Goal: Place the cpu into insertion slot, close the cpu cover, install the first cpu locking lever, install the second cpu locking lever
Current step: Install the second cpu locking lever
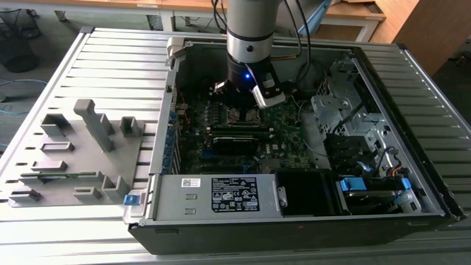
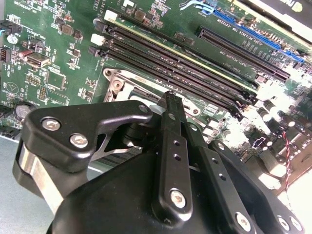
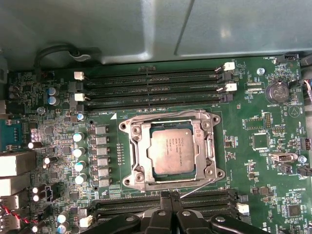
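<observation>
So the gripper sits low over the motherboard, right at the edge of the CPU socket area, with its black fingers pressed together and nothing between them. In the second wrist view you get the same thing from behind: the gripper with fingertips together, touching down just beside the metal socket frame.

Right next to the tips is the cpu cover, lying flat and closed over the insertion slot. The cpu is seated inside it, its dull silver top showing through the cover's square window. A thin wire locking lever angles out from the socket's near edge, just by the fingertips, and looks raised off the board rather than tucked down. Another thin lever runs along the far edge of the cover; can't tell if that one is latched.

Long black memory slots sit on the far side of the socket, and more on the near side by the gripper.

In the exterior view the arm reaches straight down into the open computer case, which rests on a slatted metal table. A grey fixture tray lies towards the exterior view's left.
</observation>
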Robot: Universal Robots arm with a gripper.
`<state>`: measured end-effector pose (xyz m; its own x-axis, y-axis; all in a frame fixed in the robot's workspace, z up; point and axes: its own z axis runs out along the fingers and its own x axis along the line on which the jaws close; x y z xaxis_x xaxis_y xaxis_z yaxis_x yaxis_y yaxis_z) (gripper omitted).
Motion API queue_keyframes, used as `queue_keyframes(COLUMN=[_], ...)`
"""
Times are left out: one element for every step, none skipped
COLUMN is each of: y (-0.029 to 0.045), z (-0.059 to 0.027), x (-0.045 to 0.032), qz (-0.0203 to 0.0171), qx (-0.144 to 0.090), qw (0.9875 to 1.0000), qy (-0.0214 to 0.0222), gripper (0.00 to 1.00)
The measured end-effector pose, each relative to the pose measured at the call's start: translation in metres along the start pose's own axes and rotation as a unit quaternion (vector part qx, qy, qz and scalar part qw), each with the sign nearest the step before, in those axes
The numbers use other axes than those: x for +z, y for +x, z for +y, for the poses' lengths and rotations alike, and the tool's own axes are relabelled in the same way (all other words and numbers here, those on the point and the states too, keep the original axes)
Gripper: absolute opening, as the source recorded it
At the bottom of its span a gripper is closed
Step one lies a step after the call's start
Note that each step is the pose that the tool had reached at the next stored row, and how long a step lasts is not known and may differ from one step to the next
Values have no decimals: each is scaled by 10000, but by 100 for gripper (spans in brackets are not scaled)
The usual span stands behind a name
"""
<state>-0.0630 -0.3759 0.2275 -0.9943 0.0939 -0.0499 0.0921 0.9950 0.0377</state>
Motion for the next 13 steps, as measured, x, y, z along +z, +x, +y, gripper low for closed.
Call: queue_keyframes(y=[1,3,6,9,12,17,24,32,40,53,74,95,113], z=[0,-1,-1,-2,-2,-3,-4,-5,-7,-9,-12,-14,-16], x=[6,14,23,33,41,50,59,67,73,79,85,90,94], qz=[0,0,0,0,0,0,0,0,0,1,1,1,1], qx=[0,0,1,0,0,0,0,0,0,0,0,0,0], qw=[10000,10000,10000,10000,10000,10000,10000,10000,10000,10000,10000,10000,10000], qy=[1,1,1,1,1,1,1,0,0,-1,-3,-4,-5], gripper=[11,11,11,11,11,11,11,11,11,11,11,11,11])
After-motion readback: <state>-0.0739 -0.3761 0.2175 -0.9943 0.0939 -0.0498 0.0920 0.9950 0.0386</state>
